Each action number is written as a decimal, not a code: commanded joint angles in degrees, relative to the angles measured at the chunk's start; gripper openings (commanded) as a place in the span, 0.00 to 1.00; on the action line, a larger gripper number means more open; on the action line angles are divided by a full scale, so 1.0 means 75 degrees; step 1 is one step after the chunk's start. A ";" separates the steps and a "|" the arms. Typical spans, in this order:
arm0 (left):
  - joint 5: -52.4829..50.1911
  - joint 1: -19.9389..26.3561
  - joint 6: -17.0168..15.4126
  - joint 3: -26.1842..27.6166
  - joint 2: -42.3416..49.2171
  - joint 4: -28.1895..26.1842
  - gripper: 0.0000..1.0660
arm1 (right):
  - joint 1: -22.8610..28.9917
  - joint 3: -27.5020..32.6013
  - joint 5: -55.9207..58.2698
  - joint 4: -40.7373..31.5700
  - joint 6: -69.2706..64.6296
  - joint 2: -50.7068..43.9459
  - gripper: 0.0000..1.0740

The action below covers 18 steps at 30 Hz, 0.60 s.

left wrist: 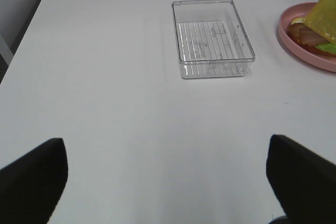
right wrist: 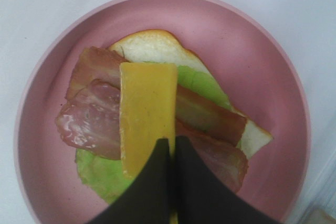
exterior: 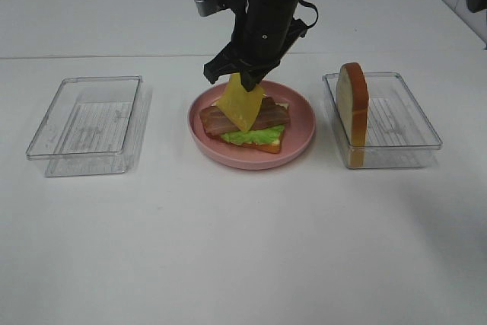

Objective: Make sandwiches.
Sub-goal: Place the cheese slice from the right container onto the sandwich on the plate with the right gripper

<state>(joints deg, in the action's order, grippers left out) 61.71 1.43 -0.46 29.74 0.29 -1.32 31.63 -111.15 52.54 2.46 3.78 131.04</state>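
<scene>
On the left of the counter (exterior: 228,249) I see an empty clear tray (exterior: 90,123), with my left fingers (left wrist: 168,182) spread wide over bare counter and holding nothing. In the middle, my right fingers (exterior: 237,74) are pinched shut on the top edge of the yellow cheese (exterior: 242,103), which hangs tilted over the plate (exterior: 298,142), its low corner at the bacon (right wrist: 94,114), lettuce (right wrist: 100,174) and bottom bread slice (right wrist: 149,45). Released at this tilt, I reckon the cheese could slide off crooked or drag the bacon. On the right, the second bread slice (exterior: 353,112) stands upright in its tray (exterior: 415,131); it may topple when reached for.
</scene>
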 commanded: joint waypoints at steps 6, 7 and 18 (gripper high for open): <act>-0.0023 0.0031 0.0008 -0.0008 0.0130 -0.0023 0.89 | 0.0008 -0.0038 0.0244 0.0382 -0.0504 0.0000 0.00; -0.0023 0.0031 0.0008 -0.0008 0.0130 -0.0023 0.89 | 0.0008 -0.0038 0.0244 0.0382 -0.0504 0.0000 0.00; -0.0023 0.0031 0.0008 -0.0008 0.0130 -0.0023 0.89 | 0.0023 -0.0053 0.0283 -0.0642 -0.0214 -0.0703 0.00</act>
<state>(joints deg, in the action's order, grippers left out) 61.71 1.43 -0.46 29.74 0.29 -1.32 31.63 -111.21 54.89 -1.43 1.43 126.34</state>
